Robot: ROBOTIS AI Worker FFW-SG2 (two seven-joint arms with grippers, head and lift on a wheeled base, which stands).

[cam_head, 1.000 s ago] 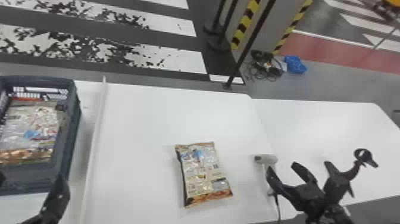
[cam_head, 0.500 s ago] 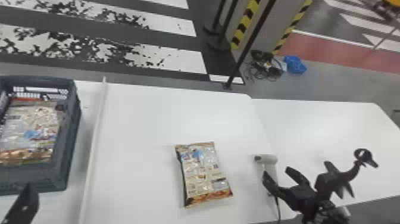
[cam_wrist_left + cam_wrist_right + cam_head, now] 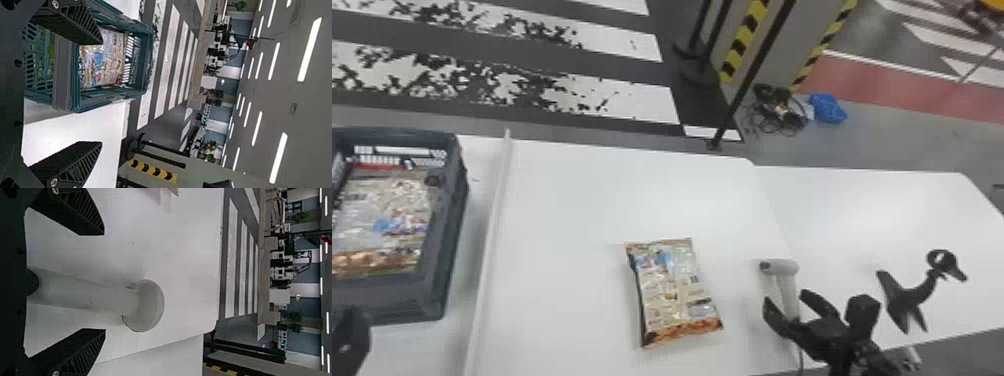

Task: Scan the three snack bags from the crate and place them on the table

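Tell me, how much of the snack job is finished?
One shiny, printed snack bag is on the white table; I can't tell whether it's scanned. Nothing is held: the right gripper has open fingers either side of the pale plastic scanner. At least one shiny bag remains in the dark plastic crate.

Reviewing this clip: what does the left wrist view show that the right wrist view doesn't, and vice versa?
Left wrist view: the crate with a snack bag inside, and the open left gripper.
Right wrist view: the scanner, its handle between the open right gripper's fingers, and a corner of the loose bag.
Both: the white table and striped floor.
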